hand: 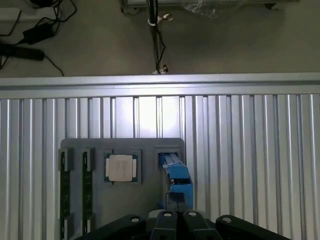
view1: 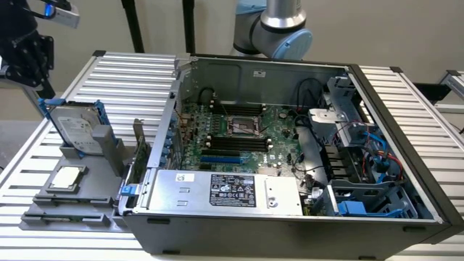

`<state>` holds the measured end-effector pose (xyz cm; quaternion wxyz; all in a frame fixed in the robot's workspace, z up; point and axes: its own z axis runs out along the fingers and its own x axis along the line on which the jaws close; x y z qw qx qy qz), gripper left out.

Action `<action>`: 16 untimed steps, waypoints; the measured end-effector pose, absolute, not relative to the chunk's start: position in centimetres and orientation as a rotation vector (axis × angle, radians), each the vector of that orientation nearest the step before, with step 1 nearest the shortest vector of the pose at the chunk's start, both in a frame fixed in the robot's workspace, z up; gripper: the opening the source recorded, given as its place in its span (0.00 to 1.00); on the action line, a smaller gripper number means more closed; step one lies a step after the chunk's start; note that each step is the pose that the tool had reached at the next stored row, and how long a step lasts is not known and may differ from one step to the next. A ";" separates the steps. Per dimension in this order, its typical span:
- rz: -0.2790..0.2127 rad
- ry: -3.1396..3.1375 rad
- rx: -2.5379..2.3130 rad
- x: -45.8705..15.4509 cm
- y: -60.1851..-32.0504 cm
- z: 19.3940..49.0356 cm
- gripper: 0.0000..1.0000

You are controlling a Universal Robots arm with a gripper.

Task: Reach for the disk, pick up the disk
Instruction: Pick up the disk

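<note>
**A:** We're over the ribbed desk (view1: 130, 76) beside the open computer case (view1: 290, 236). The disk (view1: 75, 129) stands on edge in a slot of the grey holder (view1: 106, 144). Why upright, do we think?

**B:** We read it as a presentation for a grasp from above. The slot props the disk so it can't tip, and its blue rails and upper edge stand free of the holder. The small square chip (view1: 67, 178) lies flat in its own recess just beside it, out of the way.

**A:** And the jaws, where do we have them?

**B:** In the exterior view the dark wrist assembly (view1: 27, 51) hangs high at the exterior view's left, above the disk, its fingertips close to the disk's upper corner. Nothing touches. From the wrist camera we look almost straight down on the disk's thin blue-railed edge (hand: 175, 175), which sits close to the centre line of the jaws.

**A:** Open, or closed?

**B:** We cannot tell. We see dark hardware at the frame's edge, but not the gap itself.

**A:** So the reach is under way, and the disk sits in its slot, not yet held.
</note>
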<state>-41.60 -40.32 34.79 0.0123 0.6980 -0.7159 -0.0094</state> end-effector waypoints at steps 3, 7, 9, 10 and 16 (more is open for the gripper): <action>-0.029 -2.225 2.182 -41.1 -40.5 34.8 0.11; -0.029 -2.222 2.185 -40.7 -40.5 34.8 0.11; -0.029 -2.222 2.185 -40.7 -40.5 34.8 0.12; -0.029 -2.222 2.185 -40.7 -40.5 34.8 0.18; -0.029 -2.222 2.185 -40.7 -40.5 34.8 0.42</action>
